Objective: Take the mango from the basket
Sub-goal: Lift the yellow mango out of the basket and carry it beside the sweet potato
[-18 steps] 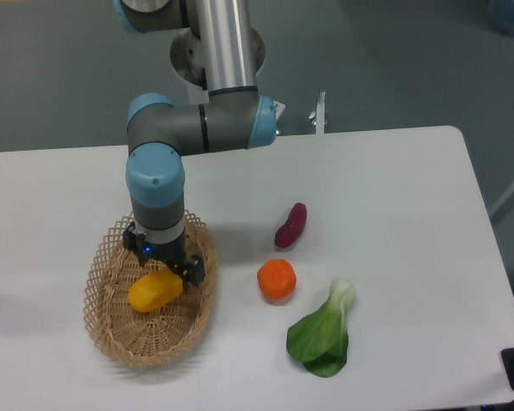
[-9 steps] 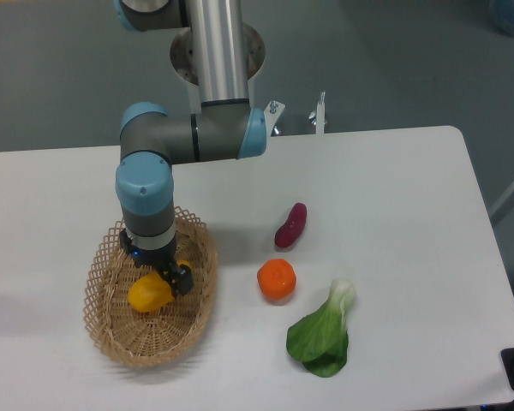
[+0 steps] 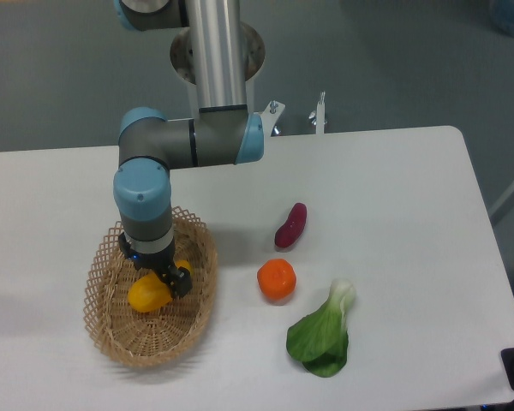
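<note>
While the arm reaches straight down into the basket (image 3: pixel 111 330), the gripper (image 3: pixel 158 281) sits low over the mango (image 3: pixel 148 294), which lies inside the basket toward its upper middle. Its long axis appears to run from lower left to upper right, and the dark fingers seem to straddle its right portion, with a yellow tip showing beyond them. The jaws are still open and have not yet clamped the fruit.

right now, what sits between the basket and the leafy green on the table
In the camera view, the round orange fruit sits between the basket and the leafy green, on the table.
</note>
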